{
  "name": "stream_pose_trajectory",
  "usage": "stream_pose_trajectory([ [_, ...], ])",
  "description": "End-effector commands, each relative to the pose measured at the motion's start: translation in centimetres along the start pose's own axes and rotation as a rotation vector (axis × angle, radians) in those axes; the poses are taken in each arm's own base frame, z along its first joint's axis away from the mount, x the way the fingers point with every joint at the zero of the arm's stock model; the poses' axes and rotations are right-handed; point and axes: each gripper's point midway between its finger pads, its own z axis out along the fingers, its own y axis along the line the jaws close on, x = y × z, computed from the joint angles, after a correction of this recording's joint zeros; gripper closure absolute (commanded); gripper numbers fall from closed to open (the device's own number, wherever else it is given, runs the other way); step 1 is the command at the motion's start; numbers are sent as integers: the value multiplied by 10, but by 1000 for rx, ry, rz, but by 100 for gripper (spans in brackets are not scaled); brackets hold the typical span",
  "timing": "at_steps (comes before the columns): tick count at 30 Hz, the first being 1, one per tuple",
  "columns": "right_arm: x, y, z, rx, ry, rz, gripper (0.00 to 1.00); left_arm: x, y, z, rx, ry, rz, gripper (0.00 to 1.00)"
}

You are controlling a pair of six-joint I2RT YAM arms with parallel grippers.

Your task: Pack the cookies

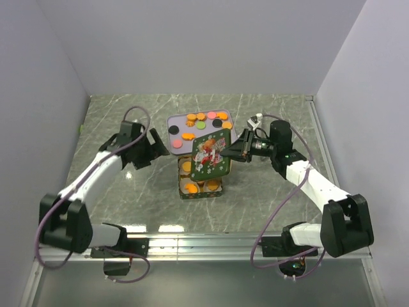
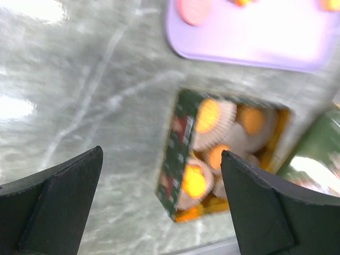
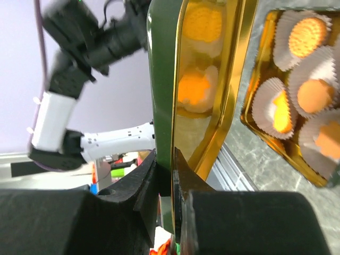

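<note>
So the whole thing sits on a table [image 1: 160,198] with a dark grey-green marble look, pale veins running all over it. Three plain walls box it in: a back wall [image 1: 204,45], a left wall [image 1: 32,96] and a right wall [image 1: 370,83], all a flat whitish lavender. A silvery metal rail [image 1: 211,242] runs along the table's near edge, and a thin metal strip [image 1: 317,128] lines its right side. Bright white glare spots [image 1: 169,228] sit on the tabletop just behind the rail, and the left wrist view catches more glare [image 2: 32,8] on the stone pattern. Below the rail is a plain grey surface [image 1: 211,281]. The right wrist view has some colourful clutter [image 3: 114,170] low down, way too blurry to make out.
</note>
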Motion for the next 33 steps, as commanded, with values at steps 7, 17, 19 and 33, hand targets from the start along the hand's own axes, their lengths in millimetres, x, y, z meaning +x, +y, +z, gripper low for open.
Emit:
stream_pose_trajectory([
  [7,9,6,23,-118,66,-6,100,40,-57,-44,629,5,-43,1],
  [17,14,-12,41,-143,112,51,100,70,-46,-29,688,62,-37,1],
  [19,14,-16,44,-142,117,53,100,70,-47,-28,703,67,-34,1],
  [33,22,-35,57,-202,163,113,100,81,-43,-4,692,159,-17,0],
])
